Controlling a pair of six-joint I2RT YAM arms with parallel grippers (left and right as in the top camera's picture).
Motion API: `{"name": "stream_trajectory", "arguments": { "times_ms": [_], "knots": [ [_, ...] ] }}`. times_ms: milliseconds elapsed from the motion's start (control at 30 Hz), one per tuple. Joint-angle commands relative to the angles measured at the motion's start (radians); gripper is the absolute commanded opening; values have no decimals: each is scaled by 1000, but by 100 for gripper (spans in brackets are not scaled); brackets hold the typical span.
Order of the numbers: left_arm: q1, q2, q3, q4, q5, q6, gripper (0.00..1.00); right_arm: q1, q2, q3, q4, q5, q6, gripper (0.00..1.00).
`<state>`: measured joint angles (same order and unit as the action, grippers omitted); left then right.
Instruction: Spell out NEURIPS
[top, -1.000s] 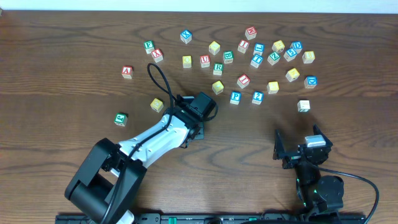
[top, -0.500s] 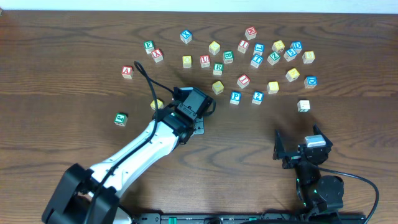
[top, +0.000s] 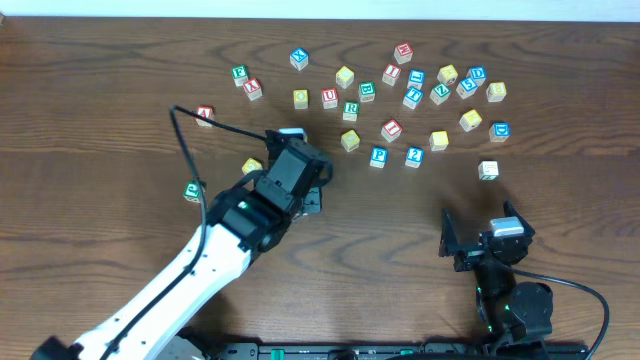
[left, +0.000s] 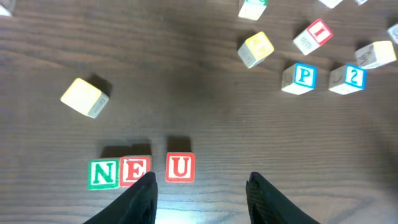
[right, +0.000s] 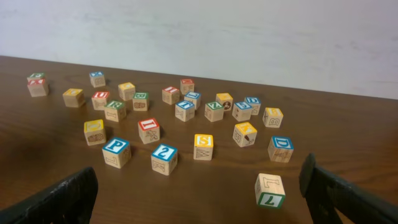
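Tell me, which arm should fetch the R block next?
Left. The left claw hovers open right by the N-E-U row, and the green R lies a short way beyond. The right claw sits back near the table's front edge, farther off.

Your dark brown wooden desk (left: 205, 118) carries a row of small cubes just ahead of the left tool (left: 200, 190). The green N wooden cube (left: 103, 174) touches the red E wooden cube (left: 134, 170), with the red U wooden cube (left: 180, 168) slightly apart. Farther ahead to the right lie the blue P wooden cube (left: 298, 78), the blue 2 wooden cube (left: 347, 78) and the red I wooden cube (left: 312, 36). A yellow-faced wooden cube (left: 85, 98) lies ahead to the left.

N cube (left: 103, 173), E cube (left: 135, 171), U cube (left: 180, 168) — P cube (left: 303, 76), 2 cube (left: 353, 76)
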<state>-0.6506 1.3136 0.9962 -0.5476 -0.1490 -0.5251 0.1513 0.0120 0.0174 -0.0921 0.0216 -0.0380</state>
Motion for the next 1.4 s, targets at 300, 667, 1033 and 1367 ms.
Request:
{"name": "stream_trajectory", "arguments": {
  "times_ms": [300,667,1033,1367],
  "knots": [
    [7,-21,150,-122,-21,87,46,-10,-5,-3,-2,2,-12,99],
    [176,-21,242,-166,-2,182,46,-10,-5,-3,-2,2,-12,99],
    [472,-1,281,-163,340,378,46,-10,-5,-3,-2,2,-12,99],
    [602,32,282,-163,506,481,56,-10,-5,-3,-2,2,-12,99]
  ]
}}
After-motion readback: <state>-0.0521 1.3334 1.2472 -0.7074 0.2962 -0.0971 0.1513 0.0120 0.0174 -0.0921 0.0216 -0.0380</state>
